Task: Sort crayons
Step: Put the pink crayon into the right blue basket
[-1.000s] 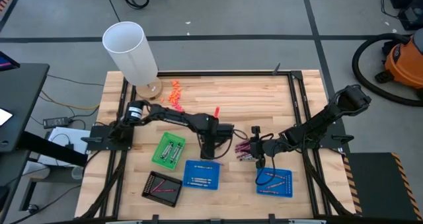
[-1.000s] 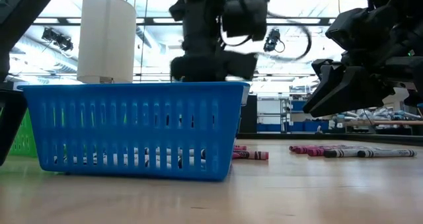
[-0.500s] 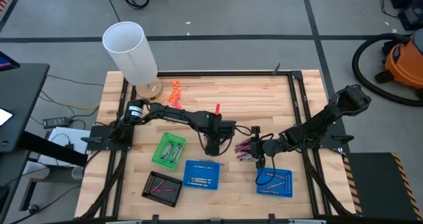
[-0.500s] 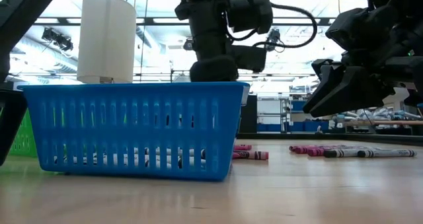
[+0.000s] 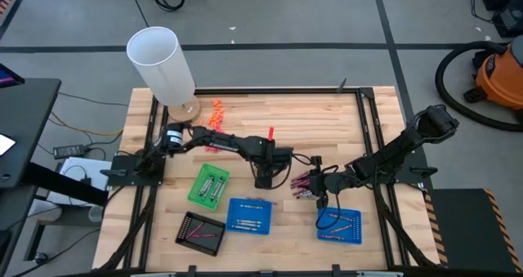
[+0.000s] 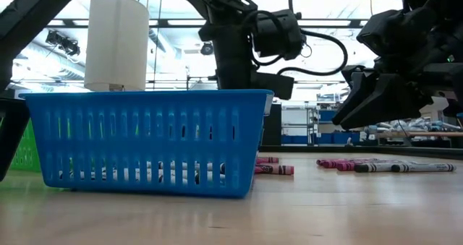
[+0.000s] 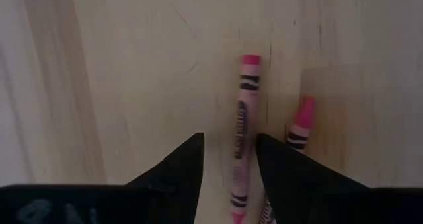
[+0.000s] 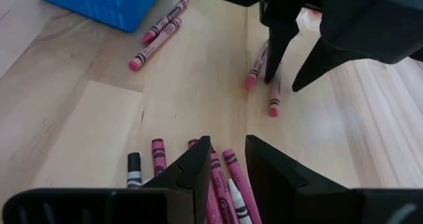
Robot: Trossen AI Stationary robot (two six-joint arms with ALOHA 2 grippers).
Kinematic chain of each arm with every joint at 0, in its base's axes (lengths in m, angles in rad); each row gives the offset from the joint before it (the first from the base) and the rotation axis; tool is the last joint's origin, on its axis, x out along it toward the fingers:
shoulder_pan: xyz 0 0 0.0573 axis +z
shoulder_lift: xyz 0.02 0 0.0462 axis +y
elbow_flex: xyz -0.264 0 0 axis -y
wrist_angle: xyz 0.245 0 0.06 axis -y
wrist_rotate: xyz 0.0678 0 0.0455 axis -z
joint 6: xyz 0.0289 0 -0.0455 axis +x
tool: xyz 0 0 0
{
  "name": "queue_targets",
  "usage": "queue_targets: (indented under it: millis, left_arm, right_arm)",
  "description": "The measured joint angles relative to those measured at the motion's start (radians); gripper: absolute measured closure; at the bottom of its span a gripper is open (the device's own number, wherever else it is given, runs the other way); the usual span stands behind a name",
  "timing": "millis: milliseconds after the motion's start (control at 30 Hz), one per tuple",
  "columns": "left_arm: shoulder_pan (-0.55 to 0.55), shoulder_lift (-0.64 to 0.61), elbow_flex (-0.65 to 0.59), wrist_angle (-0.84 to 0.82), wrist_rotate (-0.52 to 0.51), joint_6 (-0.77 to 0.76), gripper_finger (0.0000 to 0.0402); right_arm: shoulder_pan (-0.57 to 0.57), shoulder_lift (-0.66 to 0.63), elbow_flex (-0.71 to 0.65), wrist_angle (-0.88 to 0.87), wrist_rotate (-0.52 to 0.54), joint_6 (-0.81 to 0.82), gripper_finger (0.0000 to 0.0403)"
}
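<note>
While both arms meet mid-desk in the high view, the left gripper (image 5: 263, 181) hangs beside the crayon pile (image 5: 301, 184).
Low view: crayons (image 6: 376, 165) lie flat behind the blue basket (image 6: 148, 140).
Left wrist: jaws apart, empty, straddling a pink crayon (image 7: 242, 128), likely lining up a pick.
Right wrist: right gripper (image 8: 228, 159), jaws parted, empty, waits over the pile.
</note>
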Motion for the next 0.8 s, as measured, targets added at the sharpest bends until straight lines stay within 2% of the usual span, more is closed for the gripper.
queue_targets:
  millis: [200, 600, 800]
  left_arm:
    - [0.017, 0.000, 0.000, -0.009, 0.071, 0.007, 0.0271]
    - [0.019, 0.001, 0.000, -0.018, 0.077, -0.008, 0.0380]
    - [0.008, 0.001, 0.001, -0.023, 0.050, -0.018, 0.0388]
  right_arm:
    - [0.000, 0.000, 0.000, -0.001, 0.001, 0.000, 0.0297]
    - [0.000, 0.000, 0.000, 0.008, 0.001, 0.000, 0.0297]
    - [0.001, 0.000, 0.000, 0.008, -0.017, -0.001, 0.0297]
